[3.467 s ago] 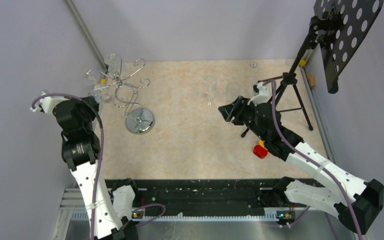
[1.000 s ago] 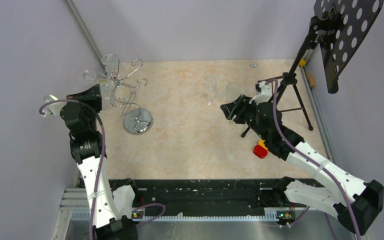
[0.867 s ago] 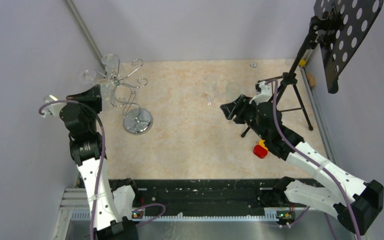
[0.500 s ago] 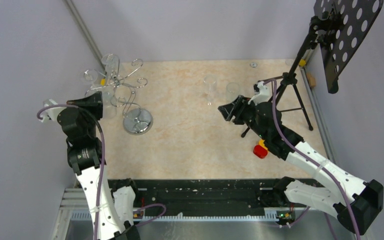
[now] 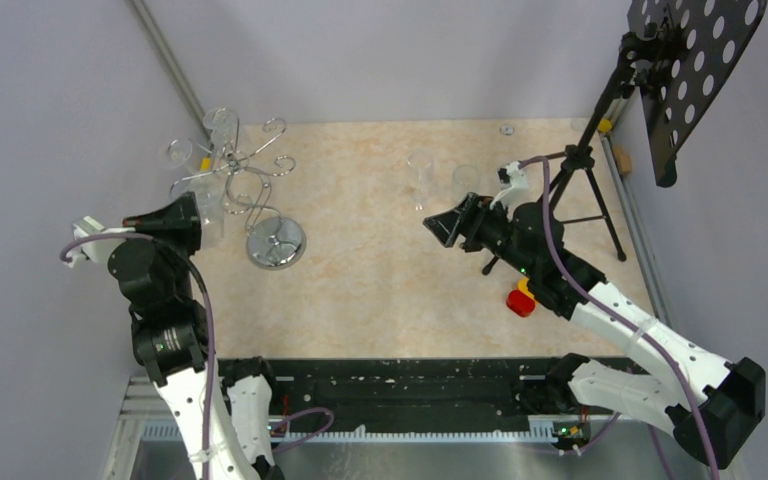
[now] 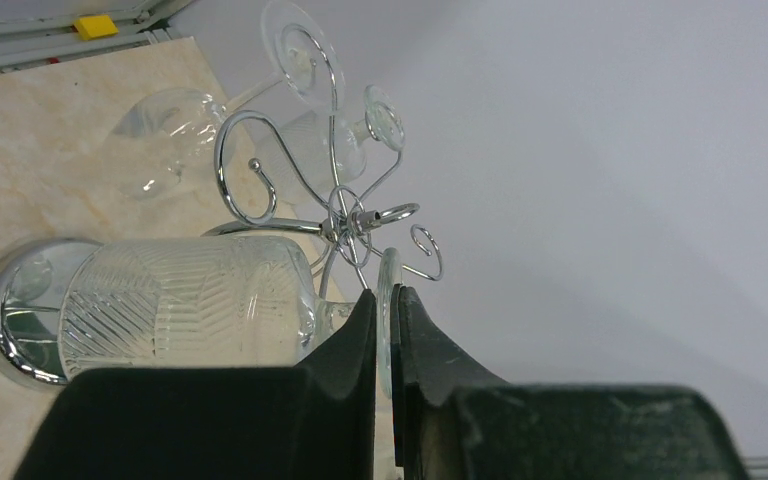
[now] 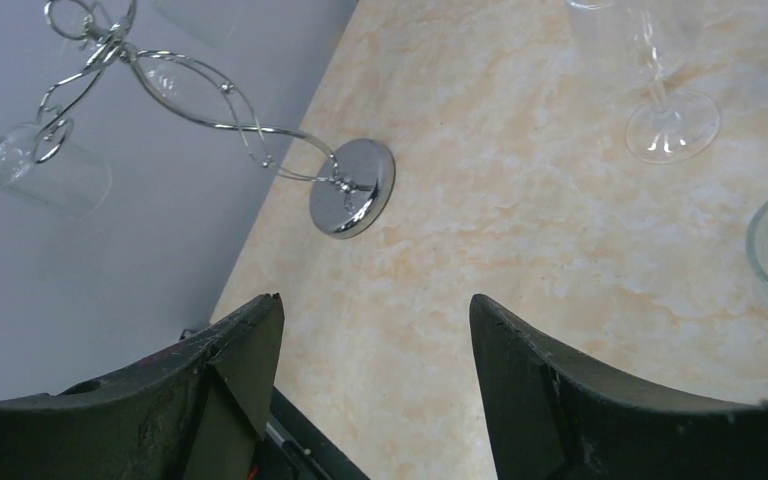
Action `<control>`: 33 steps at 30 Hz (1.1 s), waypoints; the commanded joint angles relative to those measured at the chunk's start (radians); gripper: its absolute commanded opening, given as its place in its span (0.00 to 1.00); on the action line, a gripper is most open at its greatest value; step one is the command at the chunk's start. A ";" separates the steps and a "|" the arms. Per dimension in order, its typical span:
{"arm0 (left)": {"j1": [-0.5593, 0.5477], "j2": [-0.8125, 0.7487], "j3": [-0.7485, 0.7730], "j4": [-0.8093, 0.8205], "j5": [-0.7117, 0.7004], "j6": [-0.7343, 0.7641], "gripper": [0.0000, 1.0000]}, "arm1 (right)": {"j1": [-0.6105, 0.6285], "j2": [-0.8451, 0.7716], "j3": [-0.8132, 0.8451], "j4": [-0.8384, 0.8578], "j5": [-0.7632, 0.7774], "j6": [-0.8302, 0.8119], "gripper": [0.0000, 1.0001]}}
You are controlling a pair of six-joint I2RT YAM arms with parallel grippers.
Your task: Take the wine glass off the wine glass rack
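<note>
Left wrist view: the wine glass [image 6: 190, 300], with its patterned bowl, sits right at the left jaws. Its thin round foot is caught edge-on between the two fingers [image 6: 345, 340], and the jaws are closed down to just the foot's thickness. The long axis runs straight out sideways from the grip: foot, short stem, then bowl. The mouth points toward the mirrored base [image 6: 15, 300] of the rack [image 6: 355, 215], so the glass reads as upside down and roughly parallel to the rack's stem. The foot is just beside the hub and a small curled arm tip. Can't tell if it is fully out of the wire or touching it. Top view: same glass [image 5: 210, 215] lies between the left arm [image 5: 150, 270] tip and the rack [image 5: 276, 241], over the left side of the desk [image 5: 380, 290]. The left arm is the one on it. The right jaws are well apart over mid-desk, spread wide and holding nothing, with only bare desk between their fingers [image 7: 245, 350]. Looks like the pull-off step. The coming move likely needs the foot drawn away from the hub along the wire's open end, axis kept steady. The bowl is close to the rack's stem, so a swing could knock it. Two other glasses [image 6: 160, 140] hang on the far arms, and two more glasses [image 5: 420, 175] stand on the desk near the right arm [image 5: 560, 280].
</note>
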 commanded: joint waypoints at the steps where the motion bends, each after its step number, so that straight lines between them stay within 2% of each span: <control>1: 0.003 -0.048 0.066 0.015 -0.066 0.021 0.00 | -0.008 0.001 0.041 0.105 -0.105 -0.012 0.70; 8: 0.003 -0.074 0.088 -0.049 0.023 0.005 0.00 | -0.008 -0.001 0.030 0.147 -0.193 -0.011 0.71; 14: 0.002 -0.066 0.171 -0.135 0.072 0.056 0.00 | -0.008 0.013 0.029 0.206 -0.263 -0.018 0.72; 19: 0.003 -0.065 0.196 -0.147 0.187 0.026 0.00 | -0.008 0.045 0.046 0.245 -0.293 0.001 0.72; 22: 0.003 -0.066 0.157 -0.074 0.312 -0.047 0.00 | -0.008 0.057 0.053 0.268 -0.298 0.023 0.72; 25: 0.003 -0.064 0.065 0.072 0.488 -0.198 0.00 | -0.008 0.066 0.067 0.265 -0.290 0.042 0.72; 29: -0.001 -0.045 0.037 0.140 0.586 -0.267 0.00 | -0.008 0.068 0.080 0.247 -0.266 0.062 0.72; 33: -0.013 -0.032 0.005 0.260 0.645 -0.361 0.00 | -0.008 0.071 0.054 0.319 -0.285 0.114 0.72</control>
